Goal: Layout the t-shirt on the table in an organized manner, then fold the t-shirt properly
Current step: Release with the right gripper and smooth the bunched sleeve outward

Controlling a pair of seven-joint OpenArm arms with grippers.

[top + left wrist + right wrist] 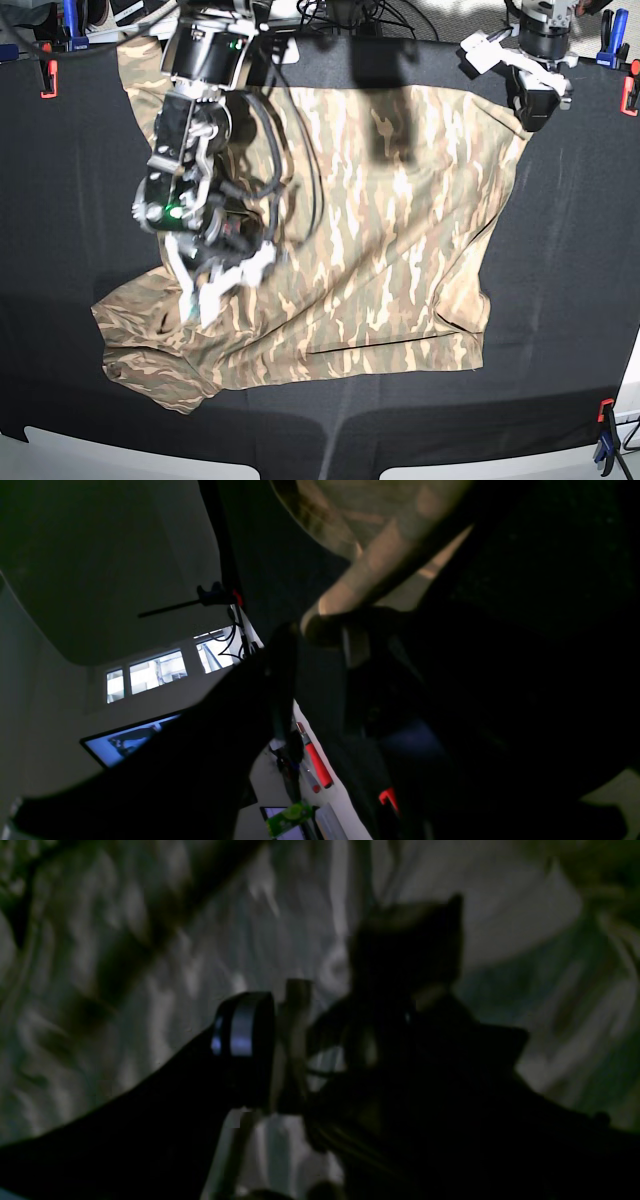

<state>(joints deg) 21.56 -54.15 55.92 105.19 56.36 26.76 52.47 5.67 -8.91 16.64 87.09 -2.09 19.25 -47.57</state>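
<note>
Black cloth desk [560, 300], camouflage t-shirt [400, 250] spread across its middle, lower-left part rumpled, right gripper [205, 290] jaws spread above that rumpled cloth, left gripper [530, 110] jaws pinching shirt's far corner

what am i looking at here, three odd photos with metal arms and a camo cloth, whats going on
It is a two-armed robot working on a t-shirt. The overhead picture shows the black table with the camouflage shirt spread on it, partly rumpled. The other two pictures come from small cameras on the wrists, so they look close and dark. The left claw, at the top right of the overhead picture, pinches an edge of the shirt there. The right claw, on the other side, hangs open just above the shirt near its lower corner. Its own camera sees only blurred fabric. Clamps stand along the table's edges.
</note>
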